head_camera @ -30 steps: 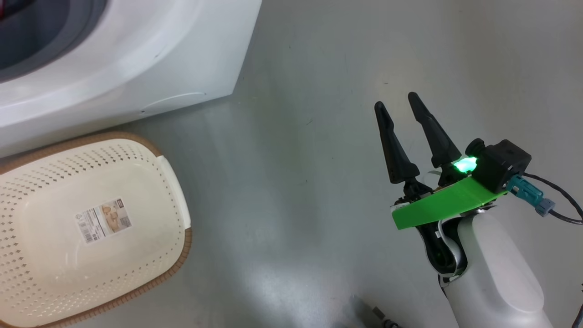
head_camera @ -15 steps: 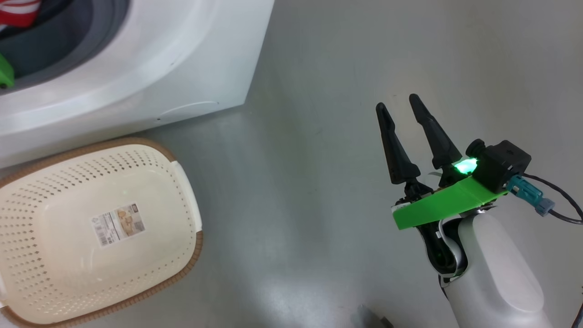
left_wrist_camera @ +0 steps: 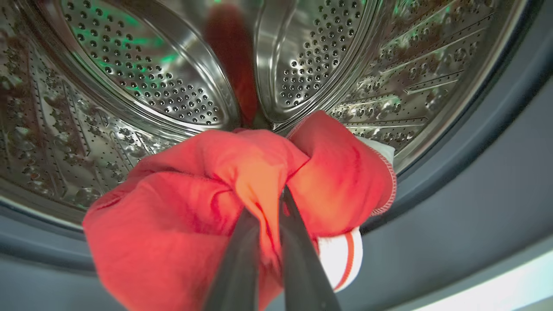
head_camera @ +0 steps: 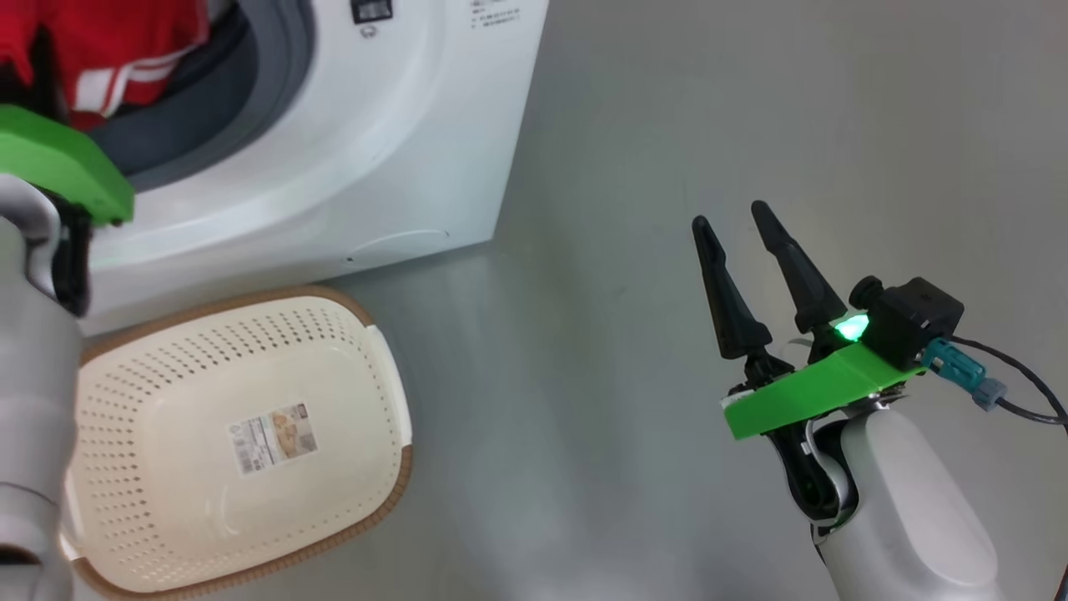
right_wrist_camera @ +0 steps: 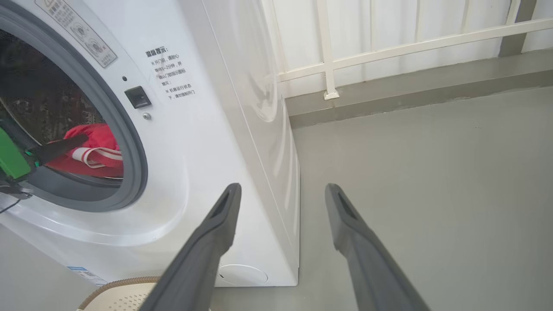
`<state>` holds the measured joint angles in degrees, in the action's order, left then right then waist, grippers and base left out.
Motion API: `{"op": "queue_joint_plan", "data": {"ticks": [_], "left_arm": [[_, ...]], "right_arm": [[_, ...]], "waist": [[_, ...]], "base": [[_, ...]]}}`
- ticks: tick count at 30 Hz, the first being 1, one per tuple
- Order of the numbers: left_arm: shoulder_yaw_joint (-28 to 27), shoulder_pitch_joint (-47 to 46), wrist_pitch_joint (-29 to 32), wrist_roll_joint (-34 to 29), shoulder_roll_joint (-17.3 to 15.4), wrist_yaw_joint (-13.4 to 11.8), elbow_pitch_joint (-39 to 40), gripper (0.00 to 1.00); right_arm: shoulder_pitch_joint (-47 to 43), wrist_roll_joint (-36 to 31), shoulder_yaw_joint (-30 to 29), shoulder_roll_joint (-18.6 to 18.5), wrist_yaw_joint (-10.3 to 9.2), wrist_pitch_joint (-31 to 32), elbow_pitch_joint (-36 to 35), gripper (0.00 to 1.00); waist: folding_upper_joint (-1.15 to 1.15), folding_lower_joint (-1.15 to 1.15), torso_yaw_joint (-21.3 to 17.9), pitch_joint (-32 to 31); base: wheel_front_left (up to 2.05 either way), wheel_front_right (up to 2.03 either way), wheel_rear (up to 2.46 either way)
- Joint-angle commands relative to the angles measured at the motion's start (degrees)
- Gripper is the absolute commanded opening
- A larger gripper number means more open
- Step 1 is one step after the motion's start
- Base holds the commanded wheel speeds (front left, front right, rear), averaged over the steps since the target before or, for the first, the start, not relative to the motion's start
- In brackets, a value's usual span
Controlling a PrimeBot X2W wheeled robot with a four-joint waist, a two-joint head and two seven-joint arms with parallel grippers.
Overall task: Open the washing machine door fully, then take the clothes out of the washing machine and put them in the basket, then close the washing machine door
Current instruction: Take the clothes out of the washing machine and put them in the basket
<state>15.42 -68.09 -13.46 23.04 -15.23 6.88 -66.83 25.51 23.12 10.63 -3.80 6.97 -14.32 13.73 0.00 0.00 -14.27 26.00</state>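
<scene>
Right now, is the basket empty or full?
Empty: the basket shows its bare bottom and sticker; the clothes are at the mouth of the washing machine, pinched by the left gripper.

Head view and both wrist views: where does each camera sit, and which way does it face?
Head view: on the head, looking down at floor, basket, washing machine; right gripper, jaws apart.
Left wrist view: left wrist, looking into drum; left gripper, jaws shut on the clothes.
Right wrist view: right wrist, facing the machine's front; own jaws apart.
Shared: the clothes.
</scene>
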Motion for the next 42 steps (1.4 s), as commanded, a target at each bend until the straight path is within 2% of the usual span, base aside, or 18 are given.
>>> {"op": "queue_joint_plan", "data": {"ticks": [1,13,20,32,33,42], "left_arm": [[-0.29,1.22,-0.88,0.49,-1.95,0.45,2.22,0.00],[2.30,13.60,-1.50,2.40,-1.79,0.59,13.81,0.00],[1.97,21.62,-1.52,2.93,-2.25,-0.11,24.26,0.00],[0.44,37.16,1.75,4.05,-6.09,-5.76,49.05,0.00],[0.44,37.16,1.75,4.05,-6.09,-5.76,49.05,0.00],[-0.89,46.15,7.28,3.47,-9.60,-11.10,72.51,0.00]], "right_arm": [[-1.45,-0.45,1.12,-0.10,0.52,-0.68,-1.15,1.00],[-4.10,0.12,1.11,-1.94,0.52,-0.68,0.04,1.00],[-5.35,0.54,1.21,-2.77,0.52,-0.68,0.44,1.00],[-6.90,1.12,1.14,-3.77,0.52,-0.68,1.05,1.00],[-6.90,1.12,1.14,-3.77,0.52,-0.68,1.05,1.00],[-8.23,1.47,0.93,-4.02,0.52,-0.68,1.02,1.00]], "waist": [[0.00,0.00,1.69,-2.46],[0.00,0.00,5.03,-9.55],[0.00,0.00,7.07,-12.68],[0.00,0.00,9.39,-16.39],[0.00,0.00,9.39,-16.39],[0.00,0.00,10.50,-17.80]], "base": [[0.00,0.00,0.00],[0.00,0.00,0.00],[0.00,0.00,0.00],[0.00,0.00,0.00],[0.00,0.00,0.00],[0.00,0.00,0.00]]}}
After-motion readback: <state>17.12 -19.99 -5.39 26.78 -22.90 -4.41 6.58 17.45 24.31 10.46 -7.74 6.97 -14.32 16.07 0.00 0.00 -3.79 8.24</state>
